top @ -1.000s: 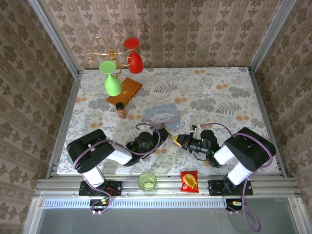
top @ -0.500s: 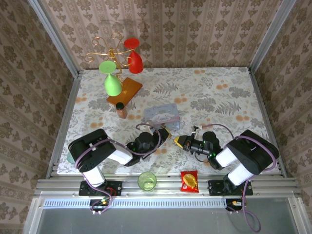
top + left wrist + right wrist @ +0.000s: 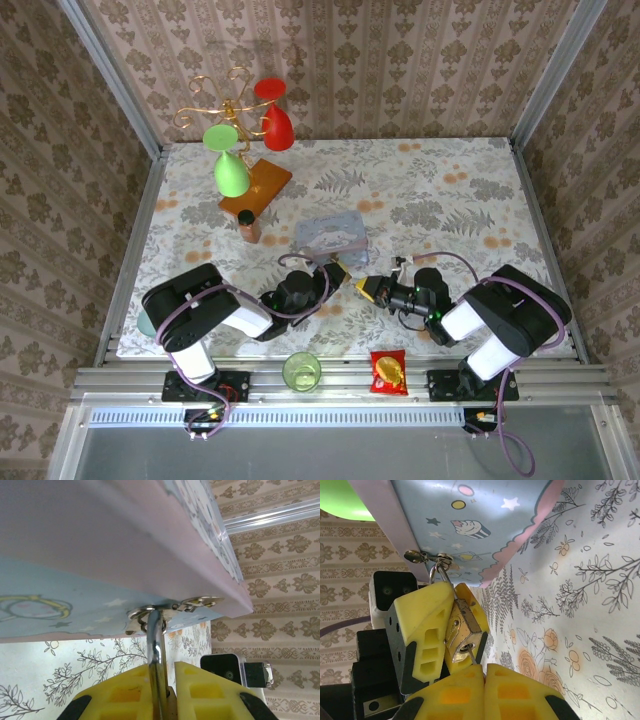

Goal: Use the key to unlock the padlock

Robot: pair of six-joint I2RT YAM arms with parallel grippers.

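Note:
The small brass padlock (image 3: 462, 632) hangs by its silver shackle (image 3: 156, 645) from the hasp ring (image 3: 145, 615) of the pastel cartoon tin (image 3: 330, 235). My left gripper (image 3: 162, 675) is shut on the padlock, its yellow fingers (image 3: 427, 625) clamping the brass body from both sides. My right gripper (image 3: 484, 672) is shut on the key, whose thin shaft (image 3: 471, 655) reaches into the keyhole at the padlock's bottom. The key's head is hidden between the pads. From above, the two grippers meet tip to tip just in front of the tin, left gripper (image 3: 338, 275) and right gripper (image 3: 368, 287).
A wire stand on a wooden base (image 3: 262, 180) holds a green glass (image 3: 230, 170) and a red glass (image 3: 277, 120) at the back left. A small brown bottle (image 3: 248, 226) stands left of the tin. A green cup (image 3: 301, 371) and a red-and-gold snack packet (image 3: 387, 371) sit on the front rail.
The right gripper shifted slightly back and then in again at the padlock. The left gripper keeps its hold, and the tin has barely moved.

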